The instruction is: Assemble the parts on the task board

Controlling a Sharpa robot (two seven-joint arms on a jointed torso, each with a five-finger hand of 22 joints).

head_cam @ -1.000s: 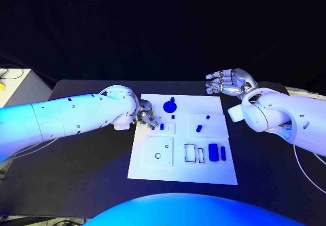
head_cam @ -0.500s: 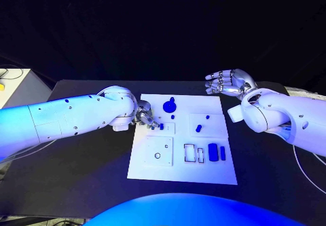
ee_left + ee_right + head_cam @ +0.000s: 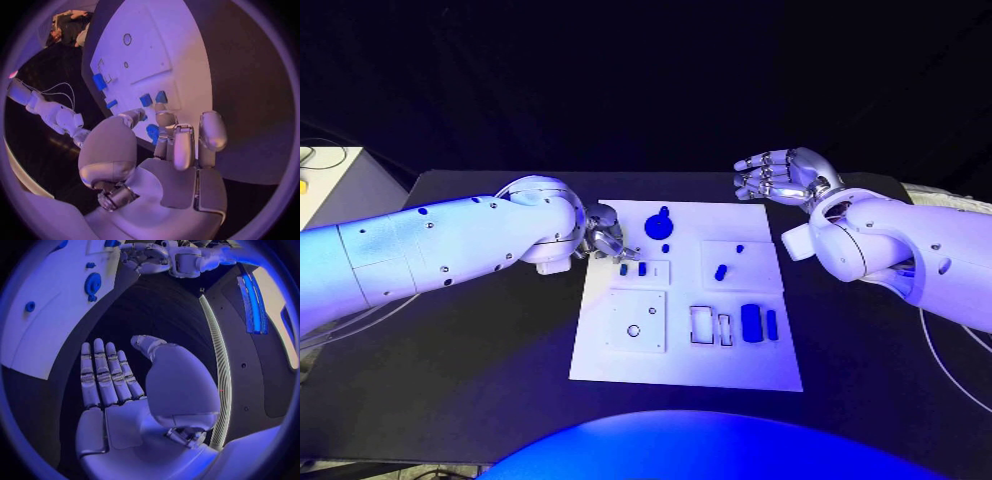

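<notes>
- Head view: the white board (image 3: 687,300) lies in the middle of the black table (image 3: 473,340); the left hand (image 3: 603,243) sits at the board's far-left edge with fingers bent down toward it; just beyond its fingertips lie two small blue pieces (image 3: 642,268) in a marked square; whether anything is pinched cannot be told here; a round blue knob (image 3: 658,226) lies just past the hand, further up the board; two blue bars (image 3: 759,322) lie well away from it, toward the other side of the board; the right hand (image 3: 783,175) hangs off the board's far corner, fingers loosely apart, holding nothing.
- Left wrist view: the left hand (image 3: 164,150) has its fingers curled over the board (image 3: 140,45); a blue piece (image 3: 153,133) shows between the thumb and the fingers; two more blue pieces (image 3: 154,98) lie just ahead of the fingertips; I cannot tell whether the hand grips the piece.
- Right wrist view: the right hand (image 3: 134,390) is flat and open, fingers straight and side by side, nothing in it; the board (image 3: 53,305) lies beside the fingers, apart from them.
</notes>
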